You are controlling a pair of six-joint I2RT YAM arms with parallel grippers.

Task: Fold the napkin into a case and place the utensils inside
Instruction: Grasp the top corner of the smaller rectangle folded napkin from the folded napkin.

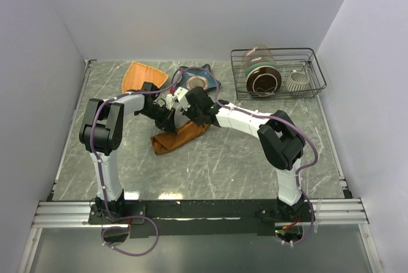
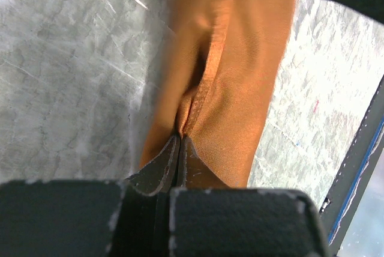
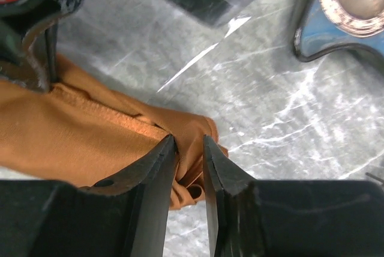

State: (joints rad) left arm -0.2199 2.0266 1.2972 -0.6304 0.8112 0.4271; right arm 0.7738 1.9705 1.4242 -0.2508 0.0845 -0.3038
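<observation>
Top view: a grey marbled table, with two arms reaching inward to meet over the napkin. The napkin is a rust-orange cloth folded into a narrow strip and lies slantwise near the middle. The left gripper is near the strip's middle and the right gripper is at its far right end. A wire rack stands well apart at the back right, and a lighter orange woven plate sits at the back left. I cannot make out the utensils from here.

Left wrist view: the left fingers are closed tight on a raised ridge of cloth that runs up the middle of the strip.

Right wrist view: the right jaws stand narrowly apart with the bunched end of the napkin between them. I cannot tell whether they pinch it or only straddle it. The left fingertips show at the upper left, holding the hemmed edge.

The step in hand looks like shaping the mouth of the case. To do it well, the left pinch should hold one layer up. The right should take the crumpled end cleanly and draw it flat along the strip's length, gently, so the folds stay put
</observation>
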